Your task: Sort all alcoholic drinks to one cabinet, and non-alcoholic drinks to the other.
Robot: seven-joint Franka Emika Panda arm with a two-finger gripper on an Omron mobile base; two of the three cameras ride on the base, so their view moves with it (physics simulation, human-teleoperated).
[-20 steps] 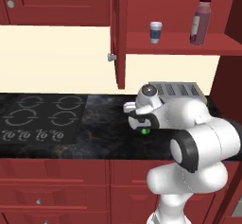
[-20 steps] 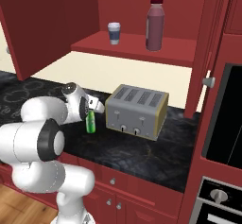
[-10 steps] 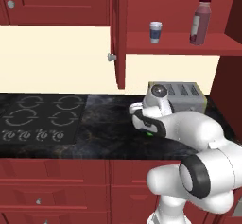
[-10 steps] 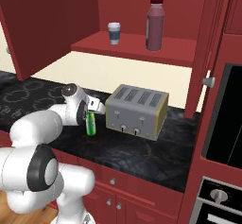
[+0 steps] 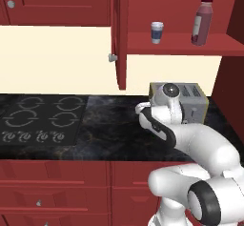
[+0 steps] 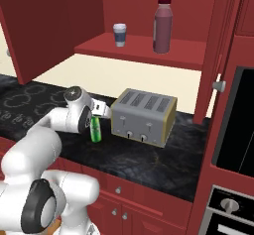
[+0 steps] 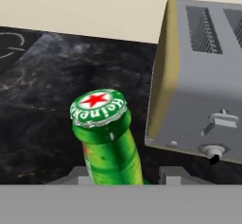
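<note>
A bright green glass bottle (image 6: 95, 129) with a red-star cap (image 7: 98, 107) stands upright just left of the toaster, very close to the counter. My gripper (image 6: 95, 121) is shut on its upper body; in the hand view the neck rises between the two fingertips (image 7: 78, 176). In the open upper cabinet, the dark red juice bottle (image 5: 200, 22) (image 6: 162, 27) and the white lidded cup (image 5: 157, 32) (image 6: 119, 34) stand on the shelf. In the left base view my own arm hides the green bottle.
A grey four-slot toaster (image 6: 144, 116) (image 5: 193, 100) (image 7: 203, 76) sits close to the right of the bottle. The open cabinet door (image 5: 119, 34) hangs above the counter. A black cooktop (image 5: 38, 118) lies to the left, an oven (image 6: 238, 125) to the far right.
The arm's elbow has swung out and down to the right. The hand and the green bottle stay in about the same spot beside the toaster.
</note>
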